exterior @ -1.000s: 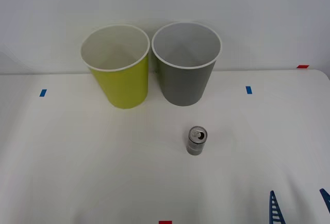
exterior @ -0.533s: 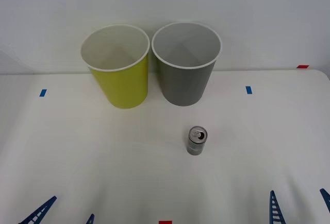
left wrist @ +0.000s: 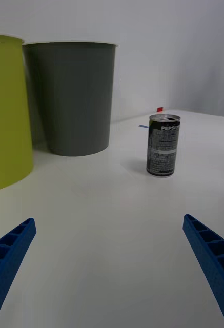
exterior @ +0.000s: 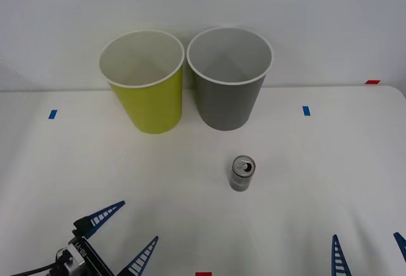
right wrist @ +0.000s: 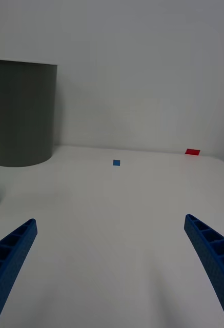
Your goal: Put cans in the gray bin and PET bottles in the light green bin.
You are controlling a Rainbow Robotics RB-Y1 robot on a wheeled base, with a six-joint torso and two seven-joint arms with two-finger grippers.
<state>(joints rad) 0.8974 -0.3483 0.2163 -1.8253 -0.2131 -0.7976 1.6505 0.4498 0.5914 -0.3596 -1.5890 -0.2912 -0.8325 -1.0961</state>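
Observation:
A small silver-gray can (exterior: 242,173) stands upright on the white table (exterior: 317,174), in front of the gray bin (exterior: 228,79). To that bin's left, almost touching it, stands the light green bin (exterior: 144,82). Both bins look empty. My left gripper (exterior: 127,235) is open at the front left, pointing toward the can and well short of it. Its wrist view has the can (left wrist: 163,145) ahead between the spread fingers, with the gray bin (left wrist: 73,97) and the light green bin (left wrist: 4,110) behind. My right gripper (exterior: 369,254) rests open at the front right edge. PET bottles are out of view.
Blue tape marks (exterior: 52,114) (exterior: 306,110) lie on the table at either side. Red tape sits at the far right (exterior: 372,82) and at the front edge (exterior: 203,274). A white wall rises close behind the bins.
My left gripper has come in from the bottom left edge and advanced forward over the table toward the can. The right gripper, can and bins have not moved.

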